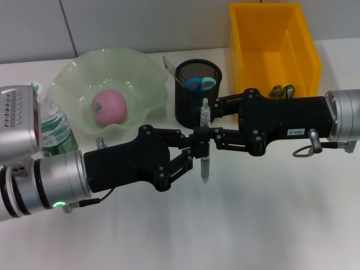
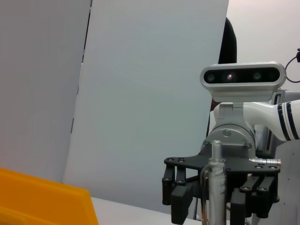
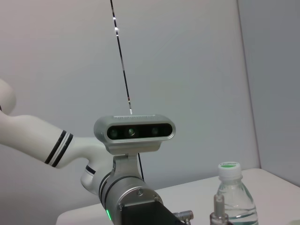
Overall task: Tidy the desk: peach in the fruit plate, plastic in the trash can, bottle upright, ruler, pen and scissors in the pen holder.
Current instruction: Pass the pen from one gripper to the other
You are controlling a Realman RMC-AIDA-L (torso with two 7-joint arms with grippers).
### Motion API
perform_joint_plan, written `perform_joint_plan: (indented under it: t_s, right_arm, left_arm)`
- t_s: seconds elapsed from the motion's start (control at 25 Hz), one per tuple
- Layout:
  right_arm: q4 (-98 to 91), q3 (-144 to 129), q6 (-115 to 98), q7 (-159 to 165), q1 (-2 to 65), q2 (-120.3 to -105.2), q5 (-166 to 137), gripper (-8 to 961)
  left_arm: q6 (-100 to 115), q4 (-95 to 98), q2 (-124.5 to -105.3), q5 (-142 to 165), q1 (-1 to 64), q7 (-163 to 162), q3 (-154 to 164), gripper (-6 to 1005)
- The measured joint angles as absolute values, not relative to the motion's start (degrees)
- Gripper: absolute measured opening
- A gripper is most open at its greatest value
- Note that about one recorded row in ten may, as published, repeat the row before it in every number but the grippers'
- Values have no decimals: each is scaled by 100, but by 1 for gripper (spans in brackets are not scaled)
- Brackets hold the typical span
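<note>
Pen (image 1: 205,140) hangs upright above the middle of the table, between two grippers that meet head-on: in the head view the left gripper (image 1: 194,147) reaches in from the near left corner and the right gripper (image 1: 209,135) from the right edge, the left with fingers closed on the pen's barrel, the right still closing around it, tip down. Just behind them stands the holder (image 1: 198,91), scissors (image 1: 201,84) and ruler (image 1: 169,64) already in it; the peach (image 1: 109,107) lies in the plate (image 1: 140,70) toward the far left, the bottle (image 1: 53,132) stands upright at the left edge, and the yellow bin (image 1: 292,34) sits at the far right corner. It looks like a hand-over, so I'd want one gripper firmly set before the other lets go, and the pen kept vertical for a clean drop into the holder, clear of the scissor handles. From the left wrist, the pen (image 2: 215,187) rises in front with the right gripper (image 2: 220,197) facing it, fingers (image 2: 180,197) either side of the barrel; a corner of the bin (image 2: 42,201) shows. From the right wrist, only the pen's top (image 3: 217,211) and the bottle (image 3: 230,197) show beside the left arm's camera (image 3: 134,131); neither grip can be told there.
</note>
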State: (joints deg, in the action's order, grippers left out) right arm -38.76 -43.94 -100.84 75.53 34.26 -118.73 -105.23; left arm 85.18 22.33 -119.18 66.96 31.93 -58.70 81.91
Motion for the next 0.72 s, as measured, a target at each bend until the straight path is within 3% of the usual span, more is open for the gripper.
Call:
perform_joint_plan:
  t_s: [0.44,0.56,0.72]
  right_arm:
    - [-3875,-4395,-10091,7576,3407,-11874,-10511,382]
    - [-3875,-4395,-10087,7577,3408,-11874,-10511,217]
    - [-3876,-4371,-10092,7572,3408,-11874,-10510,183]
  left_arm:
    - [8497,2233,-11918,6612,3166,-5796,8200,145]
    - [8497,2233,-11918,6611,3165,-5795,8200,145]
    - [8497,2232,-11918,6605,3165,-5819,8200,158]
